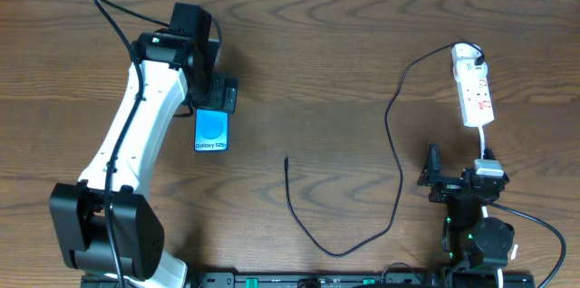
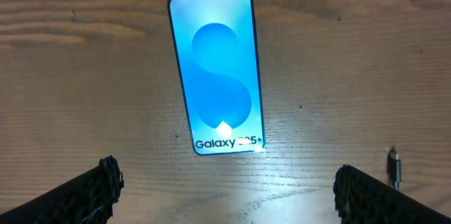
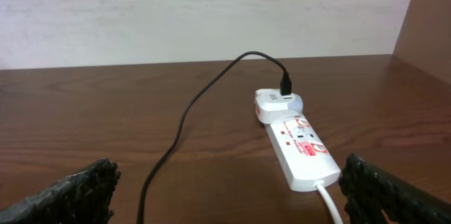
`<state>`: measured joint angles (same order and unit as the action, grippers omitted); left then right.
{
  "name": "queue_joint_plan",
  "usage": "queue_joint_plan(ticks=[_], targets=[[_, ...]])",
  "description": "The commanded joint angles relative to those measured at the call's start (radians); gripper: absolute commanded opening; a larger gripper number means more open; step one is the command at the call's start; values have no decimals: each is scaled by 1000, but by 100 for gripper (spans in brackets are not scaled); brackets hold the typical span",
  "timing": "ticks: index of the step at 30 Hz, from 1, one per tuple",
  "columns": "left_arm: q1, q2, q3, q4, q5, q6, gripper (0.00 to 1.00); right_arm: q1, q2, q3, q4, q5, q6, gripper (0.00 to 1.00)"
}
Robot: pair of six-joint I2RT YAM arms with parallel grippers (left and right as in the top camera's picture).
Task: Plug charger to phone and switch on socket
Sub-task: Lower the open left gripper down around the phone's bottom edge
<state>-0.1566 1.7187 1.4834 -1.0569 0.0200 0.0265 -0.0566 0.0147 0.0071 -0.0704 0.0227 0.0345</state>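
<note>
The phone [image 1: 211, 131] lies flat on the wooden table with its blue screen lit; in the left wrist view [image 2: 218, 72] it sits just ahead of my fingers. My left gripper [image 2: 225, 192] is open and empty, hovering over the phone. The charger cable [image 1: 395, 157] runs from an adapter in the socket [image 1: 474, 84] in a long loop to its free plug tip [image 1: 286, 160], which also shows in the left wrist view [image 2: 395, 170]. My right gripper [image 3: 229, 192] is open and empty, near the socket's [image 3: 299, 146] rounded end.
The socket's white cord [image 3: 331, 203] runs back toward the right arm's base [image 1: 476, 225]. The left arm [image 1: 136, 134] stretches over the table's left side. A pale wall stands behind the table's far edge [image 3: 211, 13].
</note>
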Motion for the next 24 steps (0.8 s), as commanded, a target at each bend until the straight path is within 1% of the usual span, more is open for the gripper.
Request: queue_joint_plan(ticks=[1,4,8,13,16,24], targets=[[-2,0,-27,8,-6,-5,98,6,-8,-2,-3,9,10,99],[-2,0,-58,41,-6,-5,98,6,-8,-2,-3,9,10,99],[-2,0,-155,128,-6,-14,98,6,-8,-2,-3,9,10,99],[-2,0,-203,182,-5,-51,98,6,-8,-2,-3,9,10,99],[-2,0,-235,216,-5,-94,98,6,-8,-2,-3,9,10,99],[-2,43,-238,225,-5,-126,98,6,-8,-2,-3,9,10,99]])
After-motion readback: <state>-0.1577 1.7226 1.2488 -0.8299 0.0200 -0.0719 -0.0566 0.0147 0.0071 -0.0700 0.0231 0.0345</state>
